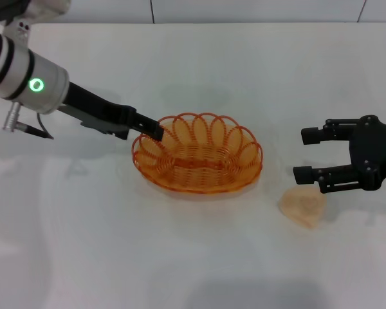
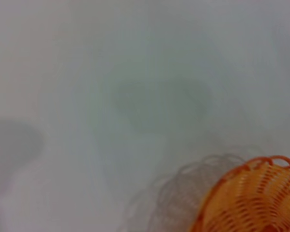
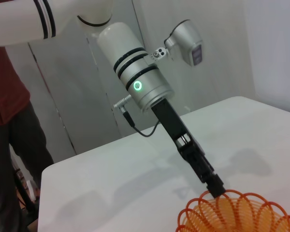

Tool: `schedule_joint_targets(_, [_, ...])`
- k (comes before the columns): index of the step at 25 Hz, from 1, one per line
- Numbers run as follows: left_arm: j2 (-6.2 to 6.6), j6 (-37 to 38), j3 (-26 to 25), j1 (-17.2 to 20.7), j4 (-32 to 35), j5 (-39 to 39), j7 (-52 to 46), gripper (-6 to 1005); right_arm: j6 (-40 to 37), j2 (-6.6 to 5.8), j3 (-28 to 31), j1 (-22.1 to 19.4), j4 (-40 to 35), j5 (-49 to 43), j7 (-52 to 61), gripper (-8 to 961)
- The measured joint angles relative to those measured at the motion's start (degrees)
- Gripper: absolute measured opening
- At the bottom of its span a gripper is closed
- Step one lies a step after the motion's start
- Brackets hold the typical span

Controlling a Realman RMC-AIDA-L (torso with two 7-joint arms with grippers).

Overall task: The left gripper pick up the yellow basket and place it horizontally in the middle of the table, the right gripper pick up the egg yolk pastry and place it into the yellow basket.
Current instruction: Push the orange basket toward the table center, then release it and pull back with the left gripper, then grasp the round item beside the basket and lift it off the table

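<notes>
Head view, left to right:

1. Left gripper (image 1: 156,130), black two-fingered claw on a black arm with a white, black-banded section and green ring light, reaching in from the upper left of the frame. Its tip meets the left rim of the basket; whether the fingers are clamped on the wire or merely touching cannot be told.
2. Yellow basket (image 1: 197,154), oval orange-yellow translucent wire container with looped scalloped rim and coiled base, at the centre of the frame, long axis lying across the view. Contents: nothing visible inside.
3. Egg yolk pastry (image 1: 302,206), small pale cream-beige rounded lump, right of centre and lower, resting on the table outside the basket and apart from it.
4. Right gripper (image 1: 310,154), black claw entering from the right edge, fingers spread wide and holding nothing, just above the pastry in the frame; contact with it is not evident.
5. Table (image 1: 180,257), plain white flat top, filling most of the frame.

Left wrist view: only the white table surface with soft shadows, and one end of the basket (image 2: 251,198) in the lower right corner. No fingers show here.

Right wrist view: the left arm descends from upper centre to the basket rim (image 3: 237,212) at the bottom right, its gripper tip (image 3: 215,186) at the rim loops. Exclusive to this view: a person in a dark red top (image 3: 5,92) at the left edge, and grey wall panels behind. The pastry is not shown.
</notes>
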Motion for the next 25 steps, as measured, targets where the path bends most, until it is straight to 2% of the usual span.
schedule_joint_targets(7, [-0.11,-0.63,-0.05,4.26,6.98,-2.11,3.37,891,0.28,0.00,0.00,0.03,0.05,0.03,0.04,720])
schedule_joint_targets(8, [-0.14,-0.69,-0.04,7.11,11.04,-5.76,6.76,889,0.31,0.00,0.00,0.02,0.06,0.02,0.04,720])
schedule_joint_targets(12, [0.49,0.36,-0.16,11.43,16.80,-11.27,12.96,887,0.44,0.00,0.00,-0.02,0.09,-0.04,0.24,719])
schedule_joint_targets(15, [1.35,2.06,-0.64,14.49,19.20,-16.15,17.88,887,0.45,0.00,0.00,0.10,0.10,-0.88,0.91,718])
schedule_joint_targets(19, [1.89,5.64,-3.01,17.75,20.31,-22.73,24.96,888,0.63,0.01,-0.07,0.48,-0.24,-3.61,2.50,717])
schedule_joint_targets(25, [2.34,13.91,-4.64,20.47,20.76,-27.92,34.03,887,0.75,0.09,-0.47,1.21,-1.19,-7.14,4.44,715])
